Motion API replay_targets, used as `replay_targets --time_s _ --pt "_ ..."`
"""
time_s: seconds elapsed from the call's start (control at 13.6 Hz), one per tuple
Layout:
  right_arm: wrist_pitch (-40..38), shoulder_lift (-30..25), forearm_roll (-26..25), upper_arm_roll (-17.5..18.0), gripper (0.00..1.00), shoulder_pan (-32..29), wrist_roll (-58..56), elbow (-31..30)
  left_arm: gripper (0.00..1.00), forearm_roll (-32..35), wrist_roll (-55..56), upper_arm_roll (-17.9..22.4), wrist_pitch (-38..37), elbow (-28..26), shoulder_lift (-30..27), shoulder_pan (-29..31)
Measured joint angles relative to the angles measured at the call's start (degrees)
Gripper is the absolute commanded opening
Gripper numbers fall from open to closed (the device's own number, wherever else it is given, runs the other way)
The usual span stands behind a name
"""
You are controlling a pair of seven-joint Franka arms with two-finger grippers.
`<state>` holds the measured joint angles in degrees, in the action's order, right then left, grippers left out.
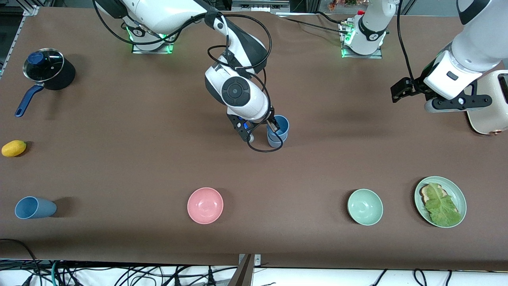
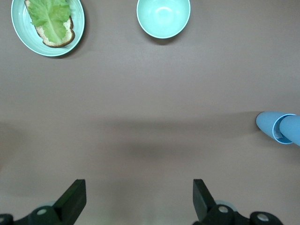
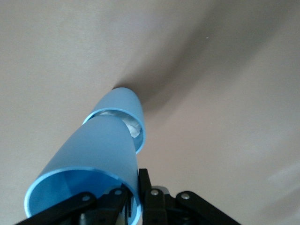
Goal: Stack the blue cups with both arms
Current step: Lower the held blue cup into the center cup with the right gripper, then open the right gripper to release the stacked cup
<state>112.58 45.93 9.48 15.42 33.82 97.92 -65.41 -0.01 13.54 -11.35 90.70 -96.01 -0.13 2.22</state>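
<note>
My right gripper (image 1: 271, 126) is shut on the rim of a blue cup (image 1: 281, 124), one finger inside and one outside. The cup's base sits tilted in the mouth of a second blue cup (image 1: 274, 141) that stands mid-table. The right wrist view shows the held cup (image 3: 93, 154), the lower cup (image 3: 125, 101) and the gripper (image 3: 136, 194). A third blue cup (image 1: 33, 207) lies on its side near the front camera at the right arm's end. My left gripper (image 1: 456, 104) (image 2: 139, 187) is open and empty, up over the table at the left arm's end. The two joined cups also show in the left wrist view (image 2: 276, 126).
A pink bowl (image 1: 205, 205), a mint-green bowl (image 1: 365, 207) (image 2: 163, 16) and a green plate (image 1: 458, 190) (image 2: 77, 33) with toast and lettuce stand nearer the front camera. A lidded pan (image 1: 45, 67) and a yellow fruit (image 1: 14, 148) are at the right arm's end. A cream toaster (image 1: 492, 115) stands by the left gripper.
</note>
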Motion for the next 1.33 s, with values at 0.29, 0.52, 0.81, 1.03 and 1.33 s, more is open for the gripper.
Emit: replay_targets --time_s 0.29,0.52,0.81,1.03,1.33 --pt "-2.0 0.1 0.0 0.0 0.00 0.0 0.0 0.0 1.00 -0.1 0.0 0.0 0.0 0.0 0.0 0.1" --pt "-1.9 0.4 0.0 0.0 0.00 0.0 0.0 0.0 1.00 -0.1 0.0 0.0 0.0 0.0 0.1 0.2" --pt "-1.1 0.5 0.0 0.0 0.20 0.0 0.0 0.0 1.00 -0.1 0.0 -0.5 0.0 0.1 0.1 0.1" --pt "1.0 1.0 0.0 0.0 0.58 0.0 0.1 0.0 1.00 -0.1 0.0 -0.5 0.0 0.1 0.1 0.2" --pt "1.6 1.3 0.0 -0.1 0.99 0.0 0.1 0.2 1.00 -0.1 0.0 -0.5 0.0 0.1 0.1 0.2"
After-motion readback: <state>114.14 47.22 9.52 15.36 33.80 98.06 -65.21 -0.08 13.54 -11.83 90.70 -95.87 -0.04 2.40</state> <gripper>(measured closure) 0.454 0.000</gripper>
